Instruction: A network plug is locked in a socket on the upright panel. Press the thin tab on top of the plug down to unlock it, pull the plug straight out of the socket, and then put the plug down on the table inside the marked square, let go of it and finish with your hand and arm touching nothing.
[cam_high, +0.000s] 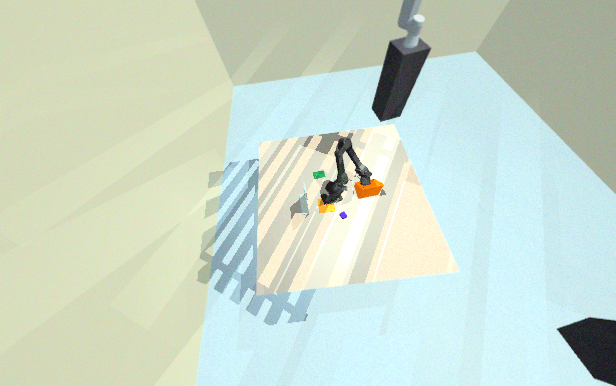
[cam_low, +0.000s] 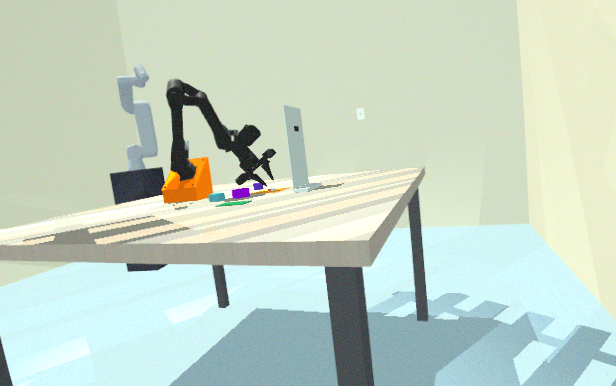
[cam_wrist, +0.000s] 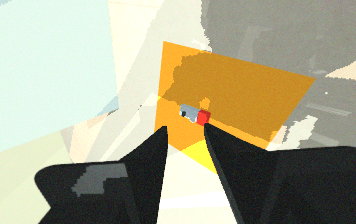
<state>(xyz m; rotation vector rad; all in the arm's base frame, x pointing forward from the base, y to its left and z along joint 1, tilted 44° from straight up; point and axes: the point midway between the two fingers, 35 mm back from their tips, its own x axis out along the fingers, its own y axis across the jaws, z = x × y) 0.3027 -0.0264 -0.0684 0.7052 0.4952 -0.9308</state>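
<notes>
Now tool (cam_wrist: 184, 131) part-open, holding nothing; small blocky grey-red plug (cam_wrist: 195, 115) lies on flat orange square (cam_wrist: 240, 95); visible only from wrist.

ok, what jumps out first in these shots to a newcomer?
Probably the orange square in the wrist view, with the small grey-and-red plug lying on it just beyond the parted hand, which holds nothing. Next, the black arm on its orange base, and the upright grey panel beside it.
</notes>
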